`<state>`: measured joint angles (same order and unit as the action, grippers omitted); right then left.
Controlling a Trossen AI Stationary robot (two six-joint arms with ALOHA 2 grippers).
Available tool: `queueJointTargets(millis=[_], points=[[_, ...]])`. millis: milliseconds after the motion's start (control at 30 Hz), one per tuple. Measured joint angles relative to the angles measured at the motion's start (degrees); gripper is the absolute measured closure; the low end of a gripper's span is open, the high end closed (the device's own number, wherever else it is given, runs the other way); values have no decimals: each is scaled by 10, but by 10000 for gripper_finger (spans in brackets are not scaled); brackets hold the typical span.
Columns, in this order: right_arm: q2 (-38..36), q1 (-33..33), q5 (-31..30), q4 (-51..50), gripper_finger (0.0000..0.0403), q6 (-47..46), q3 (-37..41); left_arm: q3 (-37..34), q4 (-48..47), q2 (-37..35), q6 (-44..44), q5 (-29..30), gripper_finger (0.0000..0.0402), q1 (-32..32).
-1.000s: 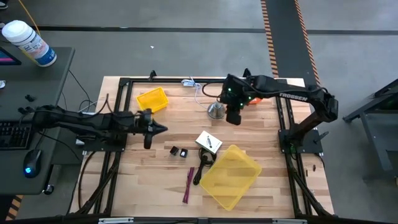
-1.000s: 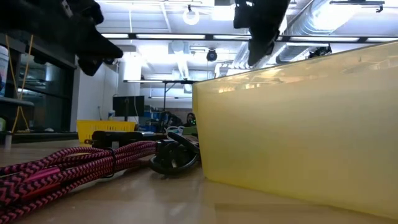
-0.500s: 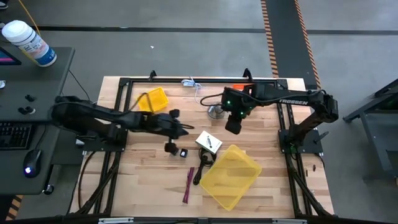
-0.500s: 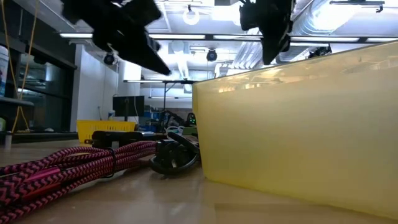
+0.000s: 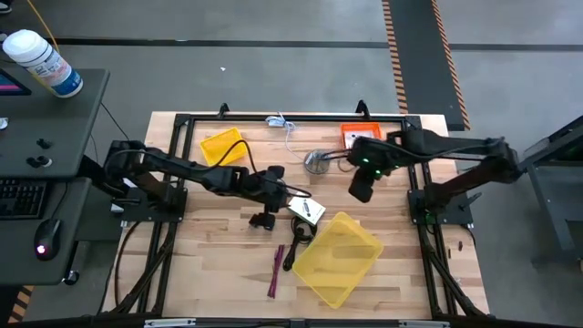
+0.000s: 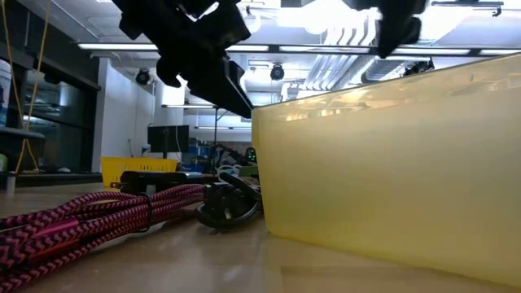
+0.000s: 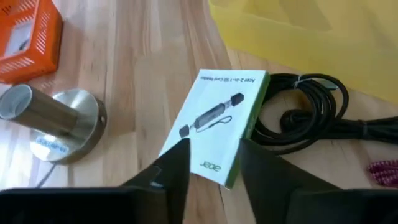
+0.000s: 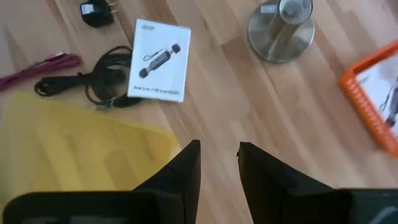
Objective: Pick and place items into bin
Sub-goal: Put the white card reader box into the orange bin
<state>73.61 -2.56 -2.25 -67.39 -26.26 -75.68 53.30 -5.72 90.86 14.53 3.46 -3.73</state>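
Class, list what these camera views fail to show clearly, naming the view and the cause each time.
- High view: small black cubes hidden beneath the left gripper.
- Low view: inside of the yellow bin hidden by its own near wall.
- Right wrist view: orange basket cut off by the picture edge.
- Left wrist view: maroon cable cut off at the edge.

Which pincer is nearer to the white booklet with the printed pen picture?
Left. The left pincer hovers right beside the white booklet, fingers open toward it. The right pincer hangs farther off, on the booklet's other side, near the silver metal stand.
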Motion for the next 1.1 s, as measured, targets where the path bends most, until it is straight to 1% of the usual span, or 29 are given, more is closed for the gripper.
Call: queueJointTargets(millis=[100,267,400,533,700,867,933,1033,1100], points=[[-56,19,3,26,304,-44,64,0,0,1,34,0,238,0],[-138,47,13,99,305,-135,160,0,1,6,74,12,201,0],[-185,66,5,148,305,-185,209,0,10,14,84,15,177,0],[-215,83,-13,187,305,-202,240,1,32,38,82,23,162,4],[-225,99,-12,202,305,-200,249,0,31,75,122,71,167,23],[-225,119,-8,209,305,-185,249,0,38,89,123,79,187,32],[-225,125,-9,215,305,-183,249,0,55,89,121,83,193,32],[-225,130,-19,216,305,-183,249,0,64,88,131,105,198,31],[-225,132,-26,216,305,-181,249,0,63,88,143,105,199,31]])
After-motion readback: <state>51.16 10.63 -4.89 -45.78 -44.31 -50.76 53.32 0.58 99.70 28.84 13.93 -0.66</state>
